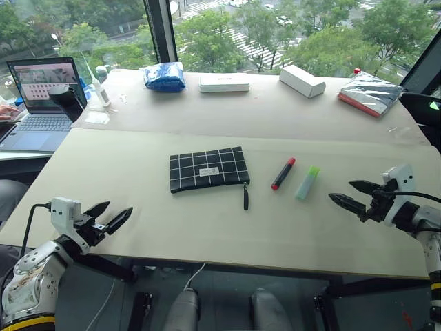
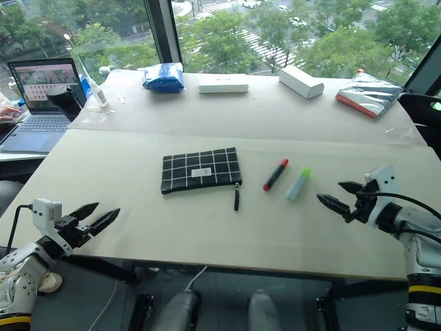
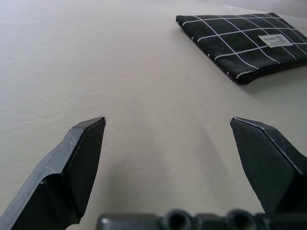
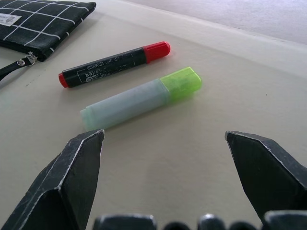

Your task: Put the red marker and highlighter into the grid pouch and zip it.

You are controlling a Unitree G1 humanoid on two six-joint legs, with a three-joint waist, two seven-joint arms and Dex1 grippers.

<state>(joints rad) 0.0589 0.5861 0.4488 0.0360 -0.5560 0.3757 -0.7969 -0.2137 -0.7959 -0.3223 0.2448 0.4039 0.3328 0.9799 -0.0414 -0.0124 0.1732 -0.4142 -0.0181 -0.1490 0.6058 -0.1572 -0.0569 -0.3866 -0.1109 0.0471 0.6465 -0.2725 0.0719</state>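
Right wrist view: highlighter [image 4: 140, 97], red marker [image 4: 114, 63] mid-tabletop, light, stiff, roll-prone; pinch mid-barrel. Grid pouch [image 1: 208, 168] soft. Left end effector [image 1: 107, 216], right end effector [image 1: 355, 195] spread, empty.

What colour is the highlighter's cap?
Bright light green on the highlighter, with a paler translucent body; the right wrist view shows it best.

A: We see the grid pouch [image 1: 208, 168] as black, crossed with white lines, a small white label on it.

B: We have the red marker [image 1: 283, 173] with a dark barrel and red cap, and the highlighter [image 1: 307, 183] pale translucent with a bright green cap.
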